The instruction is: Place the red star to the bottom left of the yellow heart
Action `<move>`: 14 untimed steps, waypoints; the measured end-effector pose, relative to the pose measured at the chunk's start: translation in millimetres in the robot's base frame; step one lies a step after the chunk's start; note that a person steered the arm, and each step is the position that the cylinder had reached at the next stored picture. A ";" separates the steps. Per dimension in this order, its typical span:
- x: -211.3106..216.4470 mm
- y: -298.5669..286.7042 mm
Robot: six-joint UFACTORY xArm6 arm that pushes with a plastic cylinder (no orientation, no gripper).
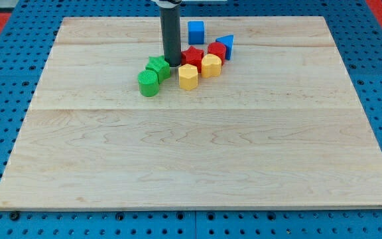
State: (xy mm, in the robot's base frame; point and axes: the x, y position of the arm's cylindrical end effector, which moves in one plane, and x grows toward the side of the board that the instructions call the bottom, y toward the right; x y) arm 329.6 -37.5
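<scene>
The red star point(192, 56) lies near the view's top centre, in a cluster of blocks. The yellow heart point(211, 65) touches it on its lower right. My tip point(172, 63) stands just left of the red star, between it and the green star point(158, 67), close to both. The rod rises straight up from there to the view's top edge.
A yellow hexagon point(188, 77) sits below the red star. A green cylinder point(148, 83) lies lower left of the green star. A red cylinder point(217, 50), a blue triangle point(226, 44) and a blue cube point(195, 31) lie to the upper right. The wooden board point(197, 153) spans the view.
</scene>
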 end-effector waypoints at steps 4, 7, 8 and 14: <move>-28.1 -6.2; 23.2 59.9; 52.3 78.8; 56.9 141.4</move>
State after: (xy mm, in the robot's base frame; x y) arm 386.5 103.9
